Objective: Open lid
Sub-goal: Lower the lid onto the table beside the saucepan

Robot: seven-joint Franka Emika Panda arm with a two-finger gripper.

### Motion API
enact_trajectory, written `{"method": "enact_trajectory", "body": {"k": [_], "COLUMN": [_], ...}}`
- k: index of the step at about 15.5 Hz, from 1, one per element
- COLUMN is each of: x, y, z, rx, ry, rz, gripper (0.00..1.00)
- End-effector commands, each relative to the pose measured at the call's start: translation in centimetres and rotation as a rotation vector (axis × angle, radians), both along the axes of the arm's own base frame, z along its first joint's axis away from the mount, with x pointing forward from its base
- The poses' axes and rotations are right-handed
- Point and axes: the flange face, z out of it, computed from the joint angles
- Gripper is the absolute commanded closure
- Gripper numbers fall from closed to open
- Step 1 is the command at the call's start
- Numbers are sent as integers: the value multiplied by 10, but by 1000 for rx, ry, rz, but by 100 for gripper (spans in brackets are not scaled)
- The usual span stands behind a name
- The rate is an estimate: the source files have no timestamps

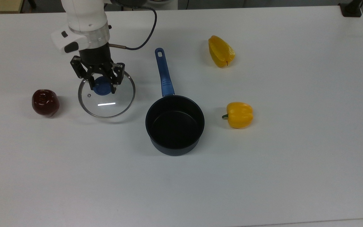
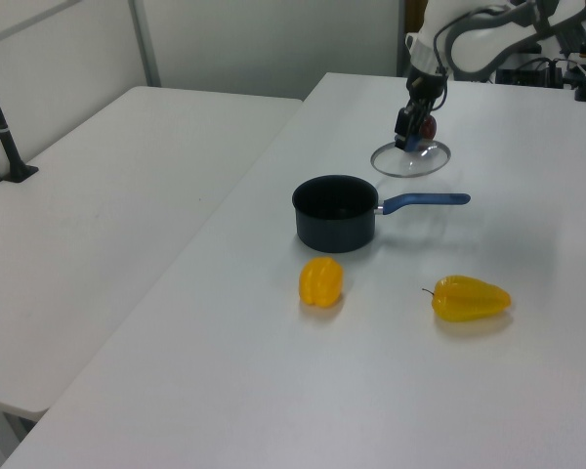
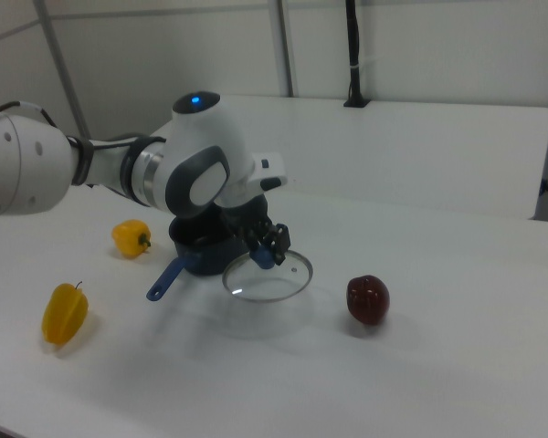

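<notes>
White table (image 1: 295, 173) carrying all items. Dark saucepan (image 1: 175, 126), uncovered, blue handle pointing to the top view's upper edge. Round clear glass lid with metal rim (image 1: 106, 97), apart from the saucepan on the top view's left, between it and a dark red apple (image 1: 45, 102). Gripper (image 1: 102, 85): fingers closed on the lid's blue knob. Two yellow peppers (image 1: 239, 114) on the top view's right.

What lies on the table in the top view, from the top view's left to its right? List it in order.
Dark red apple → glass lid, its blue knob in the claw → saucepan → long yellow pepper → round yellow bell pepper.
</notes>
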Motion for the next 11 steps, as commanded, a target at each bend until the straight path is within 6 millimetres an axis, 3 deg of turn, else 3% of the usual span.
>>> {"method": "enact_trajectory", "body": {"k": [1, 6, 8, 9, 11], "x": [3, 16, 23, 23, 24], "y": [5, 6, 5, 5, 6], "z": [-22, -51, -53, -55, -57], "rx": [-18, -22, -21, -20, -21], "ry": [-25, -28, -33, -30, -28], "rz": [29, 42, 40, 40, 43], "gripper": [63, 59, 59, 57, 42]}}
